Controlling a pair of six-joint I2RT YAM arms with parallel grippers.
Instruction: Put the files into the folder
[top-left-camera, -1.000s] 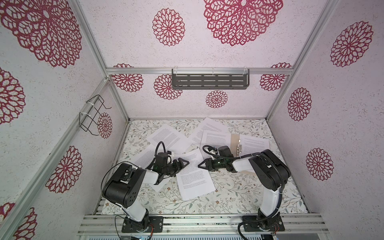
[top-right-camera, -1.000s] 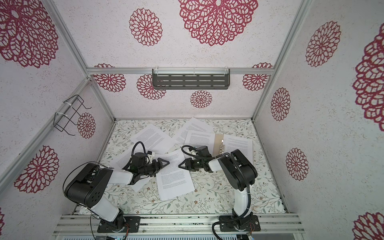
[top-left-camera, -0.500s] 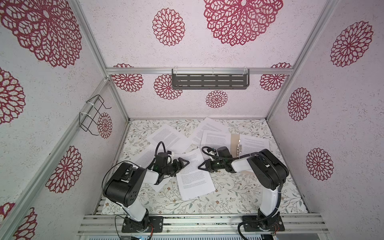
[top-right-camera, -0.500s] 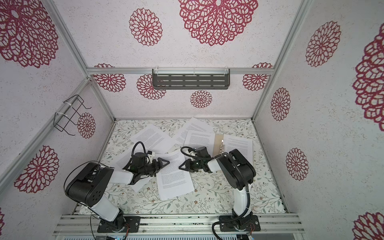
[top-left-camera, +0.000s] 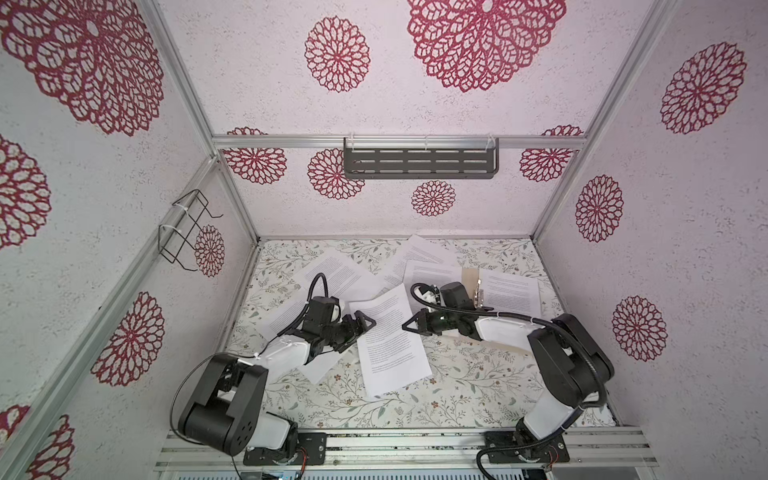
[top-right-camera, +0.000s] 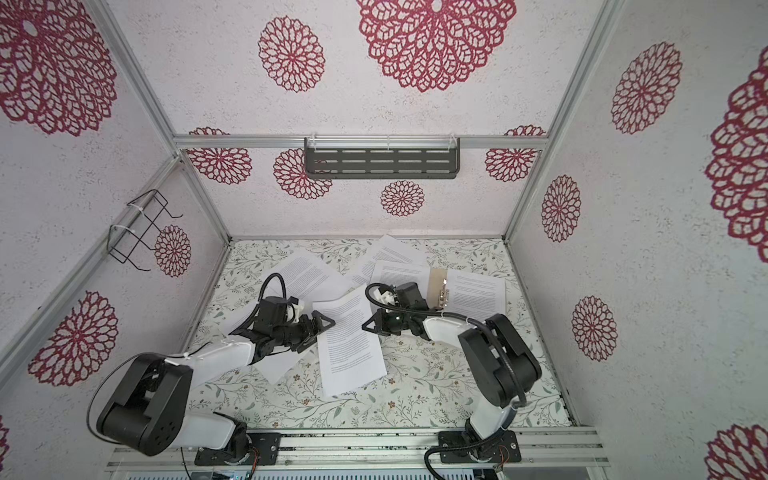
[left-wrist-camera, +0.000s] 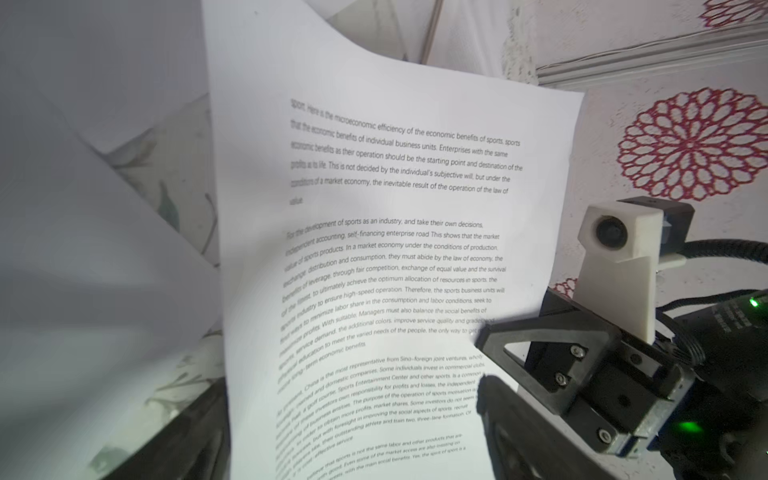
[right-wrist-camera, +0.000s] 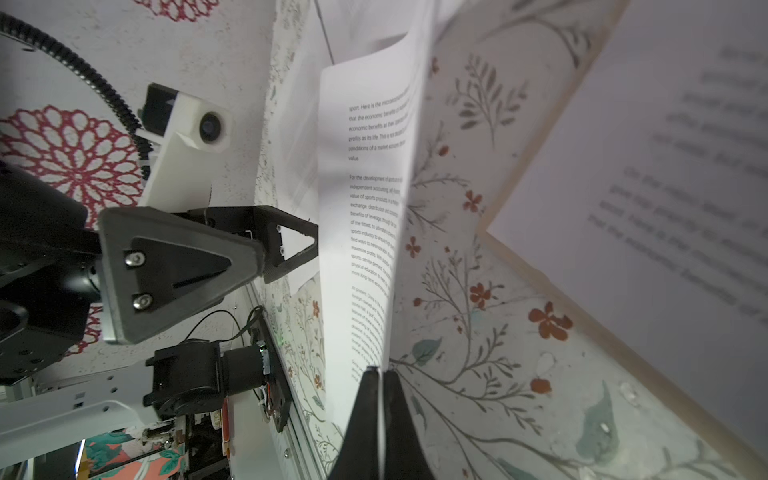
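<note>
One of the files, a white printed sheet, lies mid-table between both arms, its right edge raised. My right gripper is shut on that edge; in the right wrist view the paper stands between the pressed jaws. My left gripper is open at the sheet's left edge, its jaws spread to either side of the page. The tan folder lies open at the back right, with a sheet on its right leaf. More files lie scattered behind.
Another sheet lies partly under my left arm. A grey slotted shelf hangs on the back wall and a wire rack on the left wall. Walls close the table on three sides.
My right gripper has risen and closed on the middle sheet's right edge. My left gripper has opened wider. The sheet's right edge has lifted slightly.
</note>
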